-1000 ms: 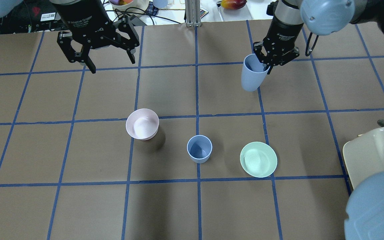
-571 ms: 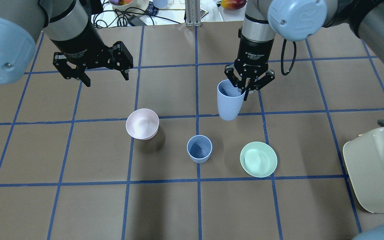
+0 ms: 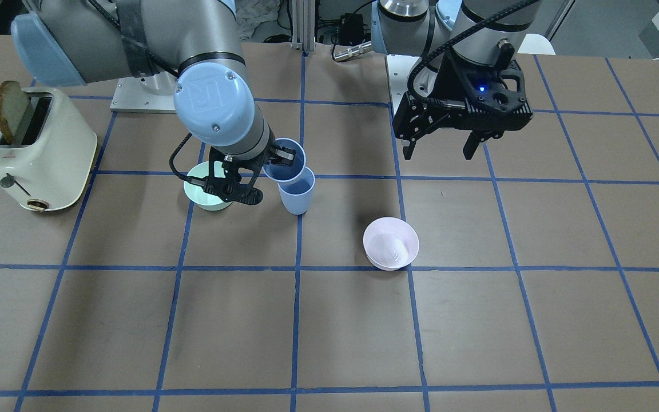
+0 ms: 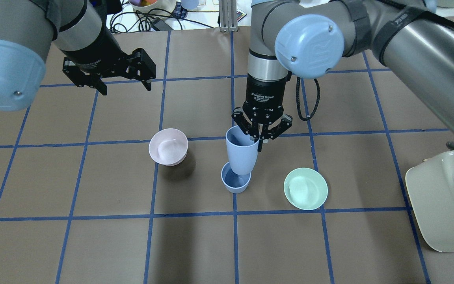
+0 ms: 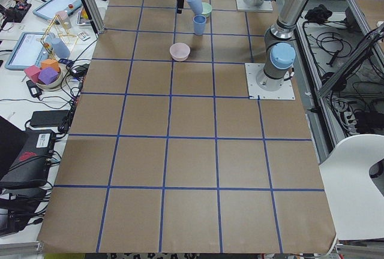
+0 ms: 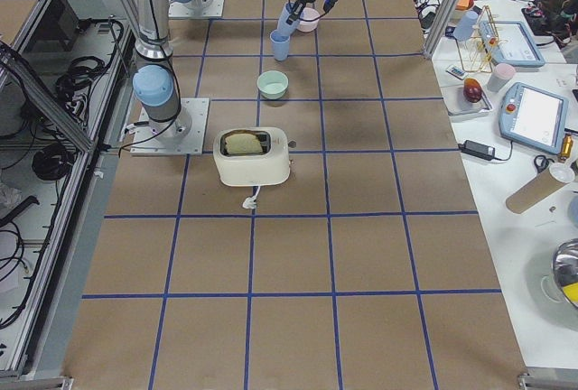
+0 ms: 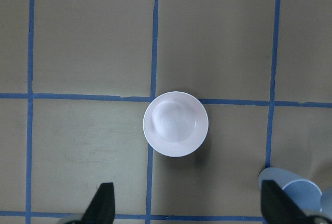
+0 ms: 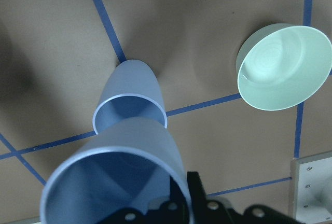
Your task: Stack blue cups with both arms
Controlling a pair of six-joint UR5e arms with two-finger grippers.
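Overhead: I am watching the right end effector (image 4: 259, 139) pinching the rim of the carried cup (image 4: 242, 156), its base over the standing cup (image 4: 235, 185) on the table (image 4: 93, 236). The left end effector (image 4: 125, 87) is hanging wide open, empty.

Right wrist: the cups are looking off-centre. Lowering risks clipping the rim and toppling the standing cup.

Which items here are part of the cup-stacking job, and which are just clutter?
Job: held blue cup in right gripper; standing blue cup under it; open left gripper.
Lying about: pink bowl; mint-green bowl; toaster.
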